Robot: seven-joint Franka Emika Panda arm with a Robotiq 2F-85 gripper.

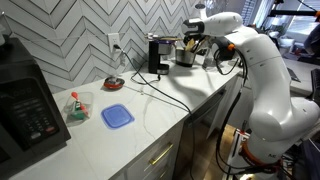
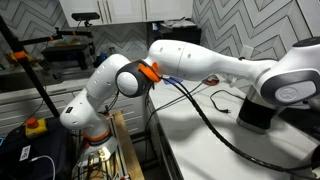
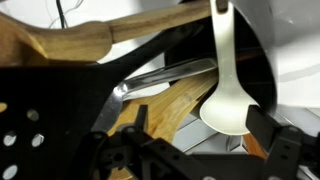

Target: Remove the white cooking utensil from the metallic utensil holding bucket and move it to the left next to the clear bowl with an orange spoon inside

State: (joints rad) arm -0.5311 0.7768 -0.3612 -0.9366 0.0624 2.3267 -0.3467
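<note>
With jaws seemingly spread over the bucket (image 1: 185, 56), the gripper (image 3: 200, 140) should centre on the white spoon (image 3: 228, 95), which stands inside among wooden spoons (image 3: 70, 45), then lift straight up.

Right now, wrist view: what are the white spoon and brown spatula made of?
The white spoon looks like plastic or nylon: smooth, uniform colour, soft sheen. The brown spatula looks like wood: matte, tan, faintly streaked, though the picture is blurry.
</note>
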